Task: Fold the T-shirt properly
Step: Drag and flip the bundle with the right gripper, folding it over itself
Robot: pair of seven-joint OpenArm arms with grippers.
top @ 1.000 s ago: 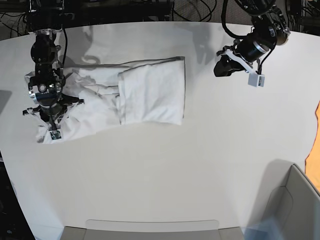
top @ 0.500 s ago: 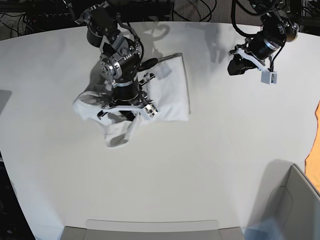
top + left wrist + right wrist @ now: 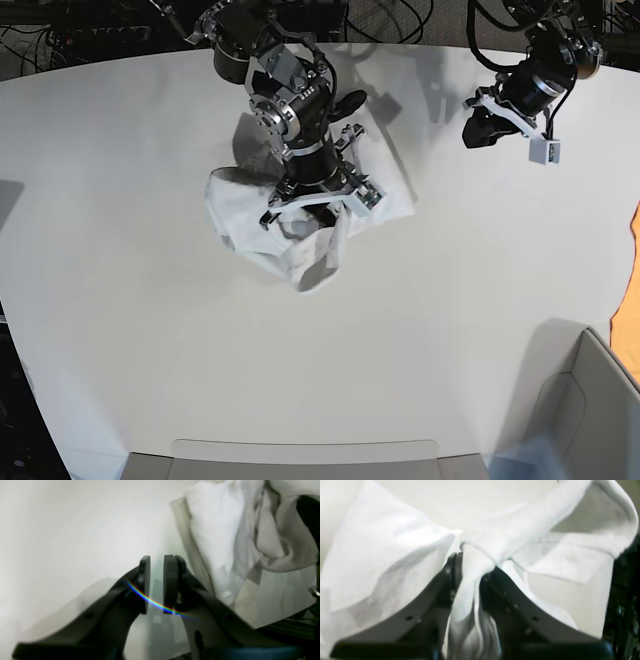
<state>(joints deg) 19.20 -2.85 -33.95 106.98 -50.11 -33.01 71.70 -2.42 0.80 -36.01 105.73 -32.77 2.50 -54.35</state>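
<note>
The white T-shirt (image 3: 240,205) lies bunched at the table's back middle. My right gripper (image 3: 320,215) hovers over it, shut on a fold of its fabric. In the right wrist view the cloth (image 3: 382,567) is pinched between the black fingers (image 3: 510,605) and hangs on both sides of my right gripper (image 3: 470,580). My left gripper (image 3: 480,130) is up at the back right, apart from the shirt. In the left wrist view my left gripper (image 3: 156,580) is empty, its pads a narrow gap apart. The shirt (image 3: 215,530) lies to its right.
An orange cloth (image 3: 634,290) shows at the right edge. A grey box (image 3: 590,400) stands at the front right corner. A grey tray rim (image 3: 300,455) runs along the front edge. The white table (image 3: 150,330) spreads out to the left and front.
My right arm has swept from the table's left to the middle, dragging the shirt's left part over the folded part. The shirt is now bunched. My left arm has shifted slightly.
</note>
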